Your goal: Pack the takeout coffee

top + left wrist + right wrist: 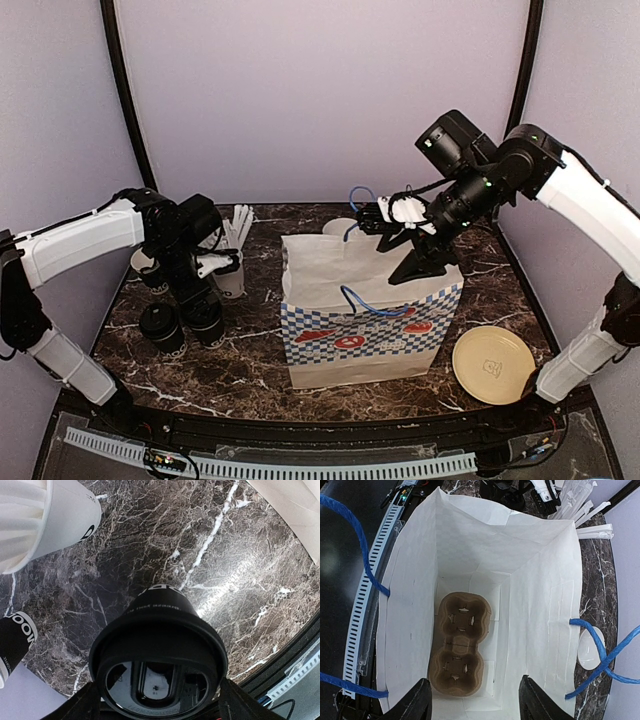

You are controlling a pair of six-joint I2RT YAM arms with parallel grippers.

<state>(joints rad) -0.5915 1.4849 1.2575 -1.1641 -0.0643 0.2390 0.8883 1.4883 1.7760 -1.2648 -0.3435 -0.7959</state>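
Nothing is packed: only a carrier (pixel 460 645) is seen in the bag (pixel 535 595). The lidded cup (pixel 159 650) is flanked on the counter (pixel 165 545) by the left end effector (pixel 159 685), grip unclear; the right end effector (pixel 474 680) is held open, empty.

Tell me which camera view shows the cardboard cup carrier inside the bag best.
The right wrist view: it looks down into the open paper bag and shows the brown carrier on its bottom. In the top external view the bag's walls hide it; the left wrist view misses it.
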